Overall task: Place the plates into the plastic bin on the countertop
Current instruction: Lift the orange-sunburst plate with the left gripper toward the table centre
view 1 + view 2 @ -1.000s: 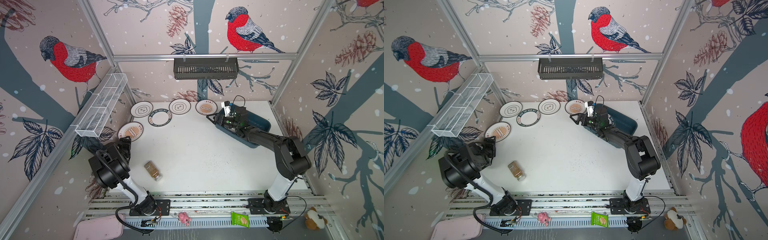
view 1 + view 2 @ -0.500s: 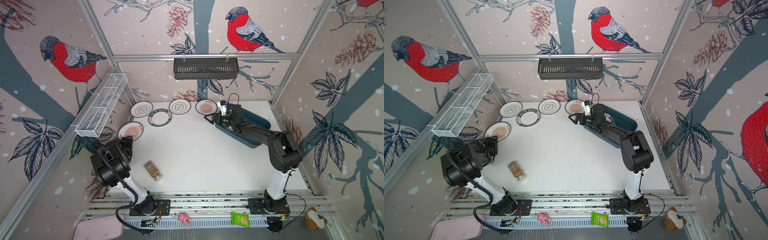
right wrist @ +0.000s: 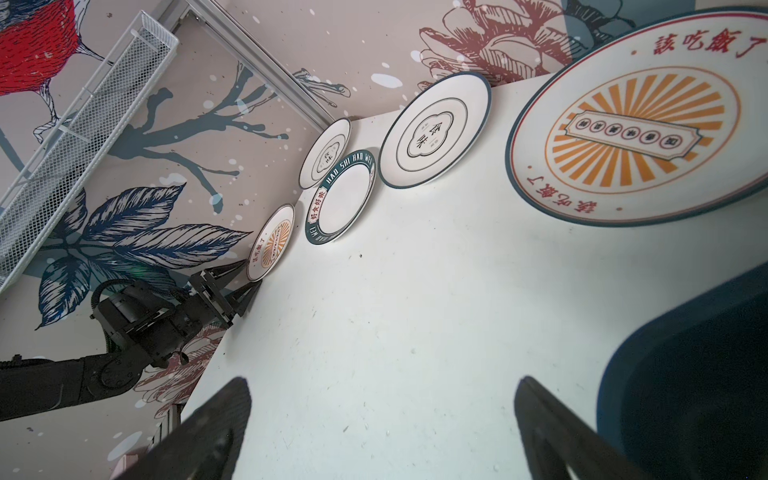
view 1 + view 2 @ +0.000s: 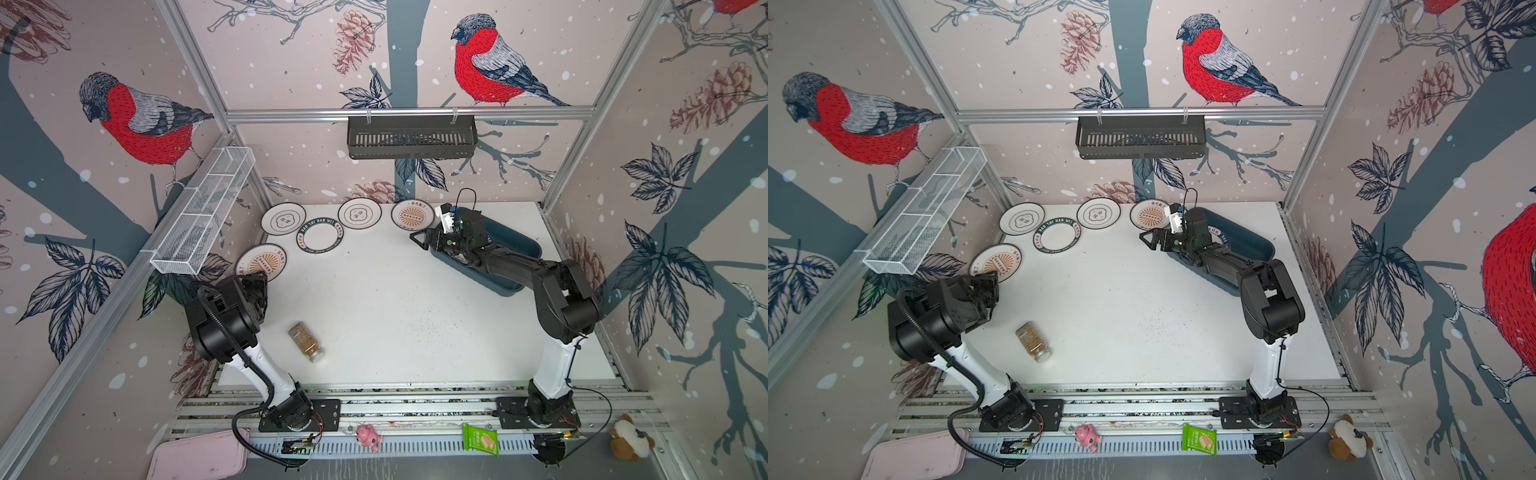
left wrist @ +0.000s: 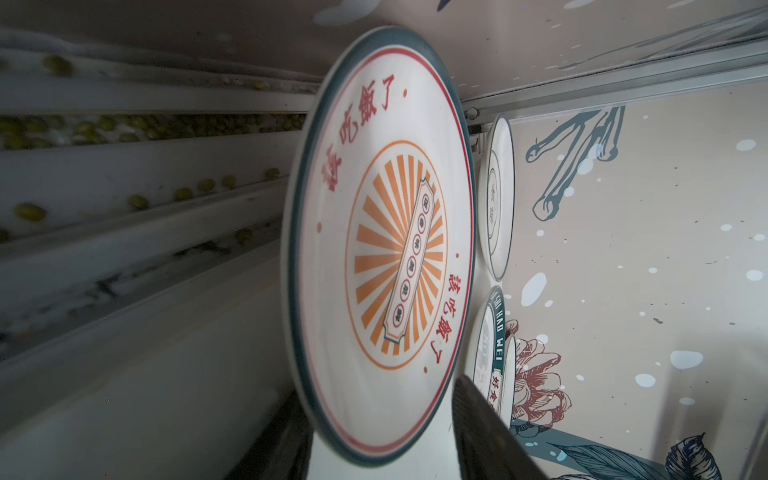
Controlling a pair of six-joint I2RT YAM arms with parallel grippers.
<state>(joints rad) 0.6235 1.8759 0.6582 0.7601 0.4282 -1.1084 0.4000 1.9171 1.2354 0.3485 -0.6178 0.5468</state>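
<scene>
In both top views the right arm point(image 4: 511, 266) covers much of the bin point(image 4: 515, 243), hiding most of its contents; the left pincer point(image 4: 990, 276) overlaps a plate point(image 4: 996, 262) at the rim, contact unclear; the pink tray point(image 4: 199, 457) is cut off at the near edge.

The white countertop point(image 4: 395, 299) carries five plates point(image 4: 320, 238), a teal bin point(image 4: 515, 245) and a spice jar point(image 4: 306, 341) on its side. One sunburst plate point(image 4: 262, 262) has its rim between the jaws of the left gripper point(image 3: 252, 273). Another sunburst plate point(image 4: 411, 215) lies just ahead of the right gripper's point(image 4: 417, 242) jaws, and the bin is beside them.
</scene>
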